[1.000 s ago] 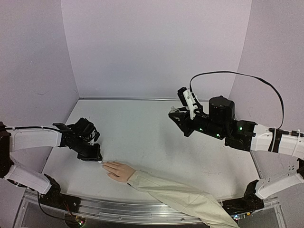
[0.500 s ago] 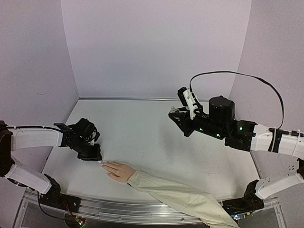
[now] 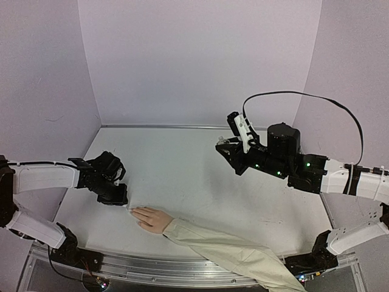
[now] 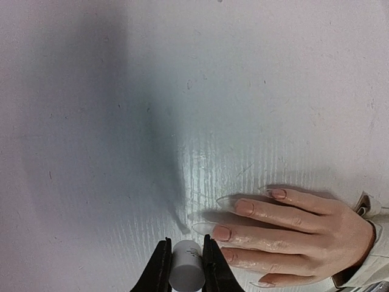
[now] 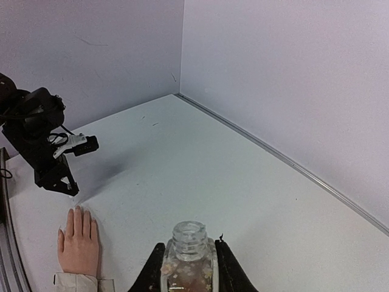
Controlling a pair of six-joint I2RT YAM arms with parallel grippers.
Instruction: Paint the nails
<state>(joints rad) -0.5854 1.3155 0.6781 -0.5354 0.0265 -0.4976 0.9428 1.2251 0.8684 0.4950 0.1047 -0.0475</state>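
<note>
Now, at your left, the left gripper [image 4: 185, 258] is clenched on a small white cap [image 4: 186, 277], just beside the fingertips of the mannequin hand [image 4: 304, 234]. That hand lies palm down on the table [image 3: 182, 164], its beige sleeve [image 3: 225, 252] trailing right. The nails [image 4: 222, 233] sit at those fingertips, near the cap, though you cannot tell contact; well apart to the right, the raised right gripper [image 5: 188, 264] is clamped around an uncapped clear bottle [image 5: 189, 236].
</note>
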